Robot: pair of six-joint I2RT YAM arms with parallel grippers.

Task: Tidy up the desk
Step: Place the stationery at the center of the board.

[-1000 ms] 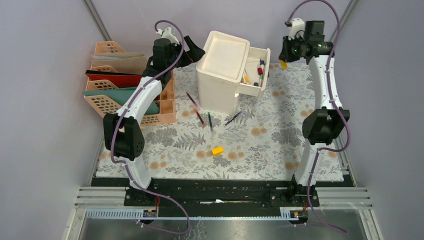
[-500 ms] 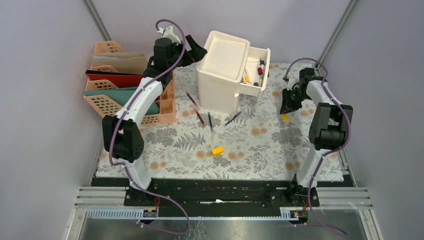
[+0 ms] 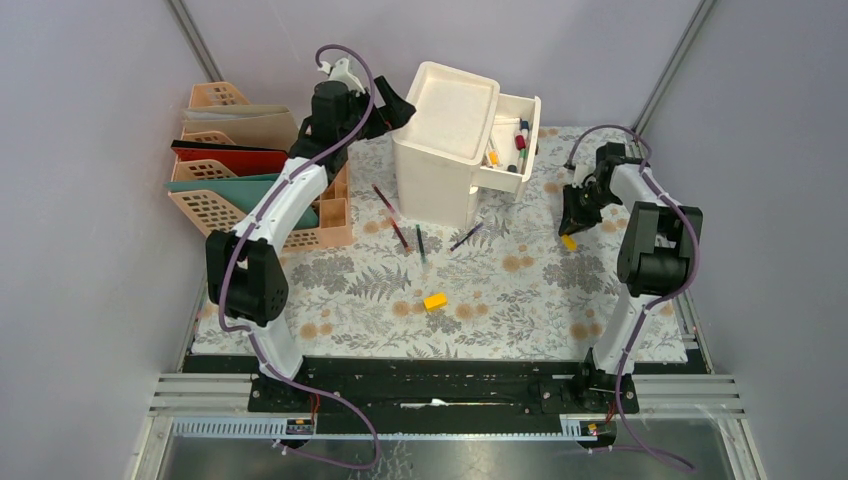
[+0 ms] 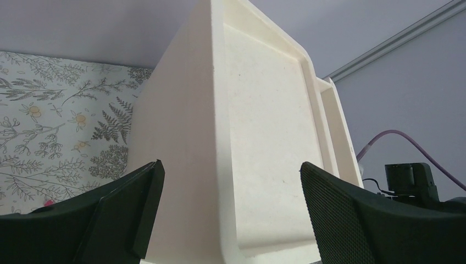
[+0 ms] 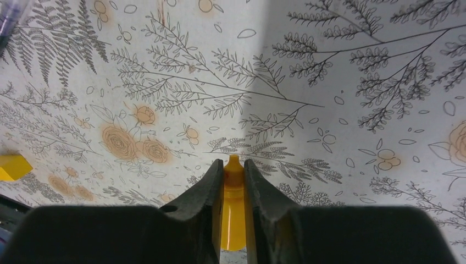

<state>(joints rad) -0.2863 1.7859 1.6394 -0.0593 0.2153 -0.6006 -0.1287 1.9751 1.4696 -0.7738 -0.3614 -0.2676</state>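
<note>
While pinching yellow piece [image 5: 233,220] in narrow-set right gripper [image 5: 233,165], hovers low over desk [image 3: 500,290] (probably about to set it down there) and flanks white box [image 4: 264,110] with left gripper [image 4: 231,170] spread wide, empty.

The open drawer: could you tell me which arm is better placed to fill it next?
Right, probably. The right end effector is shut on a yellow piece, on the side the drawer opens toward. The left end effector is open and empty across the white box.
</note>
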